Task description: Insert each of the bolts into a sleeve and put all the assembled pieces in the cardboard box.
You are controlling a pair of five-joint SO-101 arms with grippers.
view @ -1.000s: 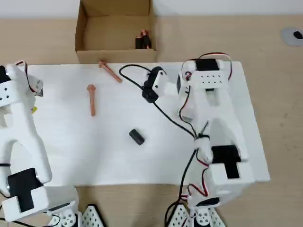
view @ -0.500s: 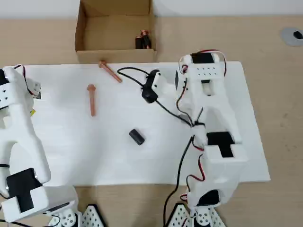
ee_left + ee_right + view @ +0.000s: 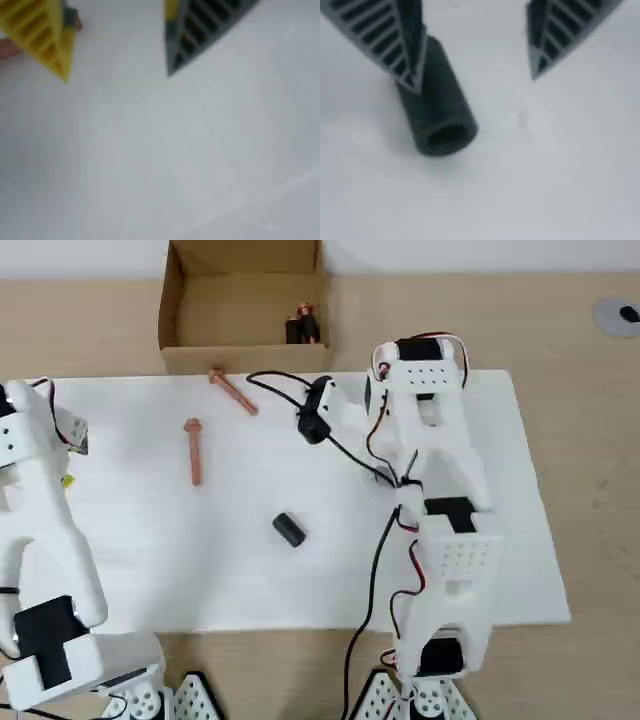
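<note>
Lying on the white desk [image 3: 150, 570], a short black cylindrical sleeve [image 3: 289, 529] rests apart from one copper-coloured metal bolt [image 3: 194, 452]. A second copper bolt [image 3: 232, 392] lies near the brown cardboard box [image 3: 175, 310], which holds an assembled piece [image 3: 304, 324]. The right end effector [image 3: 474, 80] is spread open, one finger beside a dark tubular sleeve [image 3: 440, 112]. The left end effector [image 3: 117, 75] is open above the desk.

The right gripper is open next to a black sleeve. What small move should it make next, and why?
Probably slide the right gripper sideways until the black sleeve sits between its jaws, then close. In the right wrist view the jaws stand open, but the sleeve lies beside one jaw, off-centre, so closing now would likely miss it.
</note>
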